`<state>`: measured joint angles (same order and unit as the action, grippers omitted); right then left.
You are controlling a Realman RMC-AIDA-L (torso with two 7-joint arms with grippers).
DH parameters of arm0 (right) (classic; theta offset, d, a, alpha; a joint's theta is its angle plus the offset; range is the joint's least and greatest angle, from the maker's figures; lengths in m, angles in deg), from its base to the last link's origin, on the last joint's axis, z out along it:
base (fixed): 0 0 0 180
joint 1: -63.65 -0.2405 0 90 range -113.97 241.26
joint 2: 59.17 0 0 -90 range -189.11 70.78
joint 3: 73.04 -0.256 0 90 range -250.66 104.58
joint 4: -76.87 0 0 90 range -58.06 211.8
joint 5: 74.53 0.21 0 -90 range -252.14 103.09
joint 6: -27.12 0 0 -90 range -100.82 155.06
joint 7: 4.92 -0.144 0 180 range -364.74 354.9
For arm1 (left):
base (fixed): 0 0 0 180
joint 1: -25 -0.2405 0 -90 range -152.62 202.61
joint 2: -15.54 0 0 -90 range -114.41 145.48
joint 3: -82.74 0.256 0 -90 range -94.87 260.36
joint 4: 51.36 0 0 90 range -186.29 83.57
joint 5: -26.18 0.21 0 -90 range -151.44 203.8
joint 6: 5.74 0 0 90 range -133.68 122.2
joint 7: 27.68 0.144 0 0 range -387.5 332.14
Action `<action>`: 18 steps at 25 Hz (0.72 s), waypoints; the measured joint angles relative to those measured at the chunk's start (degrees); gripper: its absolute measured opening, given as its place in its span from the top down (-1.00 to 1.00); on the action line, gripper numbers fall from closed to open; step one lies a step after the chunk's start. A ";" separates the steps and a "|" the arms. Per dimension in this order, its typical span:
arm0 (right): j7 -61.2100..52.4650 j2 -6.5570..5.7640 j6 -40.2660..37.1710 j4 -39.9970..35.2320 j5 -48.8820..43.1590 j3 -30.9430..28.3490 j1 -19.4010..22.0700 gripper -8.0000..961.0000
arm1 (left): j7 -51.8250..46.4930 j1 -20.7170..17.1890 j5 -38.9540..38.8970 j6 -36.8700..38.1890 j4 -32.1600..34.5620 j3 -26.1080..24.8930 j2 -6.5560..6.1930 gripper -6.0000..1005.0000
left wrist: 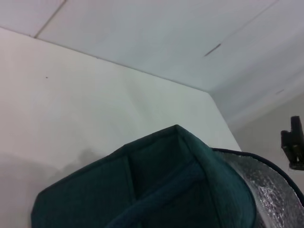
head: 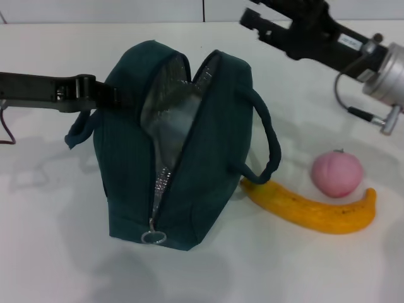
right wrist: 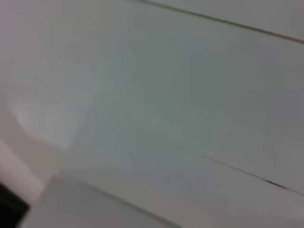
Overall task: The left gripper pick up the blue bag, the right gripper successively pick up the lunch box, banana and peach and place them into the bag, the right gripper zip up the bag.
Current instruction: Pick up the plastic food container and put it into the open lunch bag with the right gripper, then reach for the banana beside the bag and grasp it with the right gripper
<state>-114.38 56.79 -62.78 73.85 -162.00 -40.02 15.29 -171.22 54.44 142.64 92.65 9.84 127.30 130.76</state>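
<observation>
Dark teal fabric bag (head: 189, 151), clamped by the left gripper (head: 104, 93): collapse risked if released; right gripper (head: 252, 19) partly open.

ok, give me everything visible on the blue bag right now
The blue bag is dark teal fabric with a silver foil lining, standing upright on the white table. Its black zipper gapes open along the top and down the near end, metal ring pull at the bottom. One padded loop handle hangs toward the banana, its lower end at the banana's tip. The left gripper holds the bag's other side.
</observation>
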 joint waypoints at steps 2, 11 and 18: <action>-0.12 -0.32 0.19 -5.73 -0.01 3.67 1.49 -0.23 | 0.52 -0.16 -0.01 -0.44 -0.62 -0.01 -0.02 0.93; -2.79 -6.93 6.56 -31.88 -2.96 27.05 7.73 -0.72 | 4.24 -0.32 -0.21 -2.33 -5.69 -0.89 -0.38 0.93; -12.27 -9.33 -0.18 -44.29 -23.75 30.12 3.45 -0.71 | 4.24 -1.05 -0.52 -2.29 -5.66 -2.36 -0.30 0.93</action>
<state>-126.65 47.47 -62.96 29.56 -185.75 -9.90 18.74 -166.98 53.39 142.11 90.36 4.19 124.94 130.46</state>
